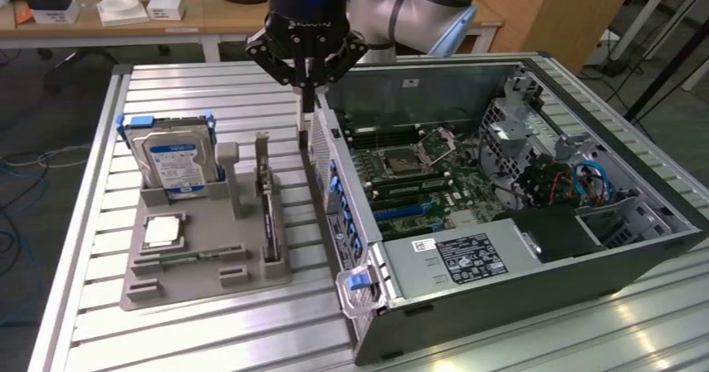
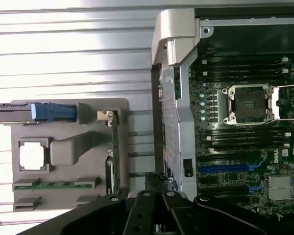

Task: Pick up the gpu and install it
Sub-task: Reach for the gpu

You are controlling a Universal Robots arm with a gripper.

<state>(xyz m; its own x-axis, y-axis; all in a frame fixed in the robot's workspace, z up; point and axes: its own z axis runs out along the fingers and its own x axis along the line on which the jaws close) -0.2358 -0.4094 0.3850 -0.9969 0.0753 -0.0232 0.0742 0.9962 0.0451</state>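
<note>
The gpu point(image 1: 266, 193) point(image 2: 115, 152) stands on its long edge in a slot along the edge of the grey holder point(image 1: 205, 285) that faces the computer case point(image 1: 443, 85). It is a thin green board, with its silver bracket at the holder's far corner.

The gripper point(image 1: 307, 106) point(image 2: 157, 196) points straight down from the arm point(image 1: 421, 7). Its black fingers are pinched together, with nothing visibly between them. It hangs over the strip of table point(image 1: 188, 85) between that far corner and the case's wall, above the gpu and apart from it.

The boxy hard drive point(image 1: 172, 160) with its blue label stands upright in the holder. A square metal processor point(image 1: 164, 229) and a narrow green memory stick point(image 1: 183, 258) lie flat nearer the front edge. The table is ribbed aluminium.
</note>
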